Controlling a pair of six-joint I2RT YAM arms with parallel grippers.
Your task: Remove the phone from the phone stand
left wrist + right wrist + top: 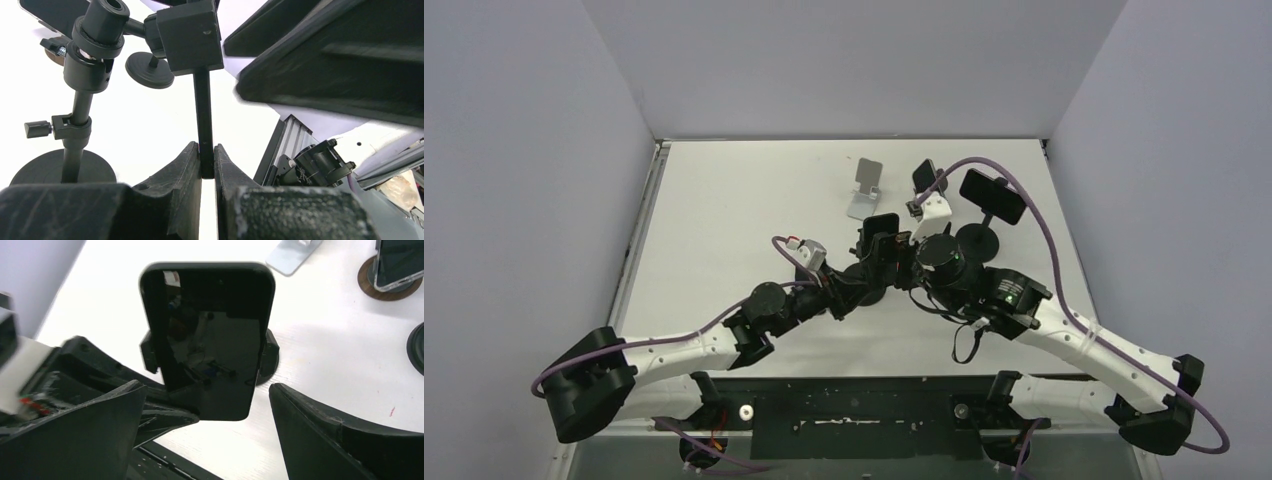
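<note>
The black phone (210, 340) stands upright, clamped at both sides by the black phone stand (266, 354). In the top view the phone (881, 230) sits mid-table between the two arms. My left gripper (206, 147) is shut on the phone's lower end, below the stand's clamp block. My right gripper (207, 390) is open wide, one finger on each side of the phone's lower end and clear of it. One left finger (165, 416) shows in front of the phone's lower left corner.
A silver folding stand (864, 188) sits farther back. Another phone on a brown round base (395, 262) and a phone on a tall black stand (992, 196) are at the back right. A ball-head stand with a round base (63, 172) stands close to the left gripper.
</note>
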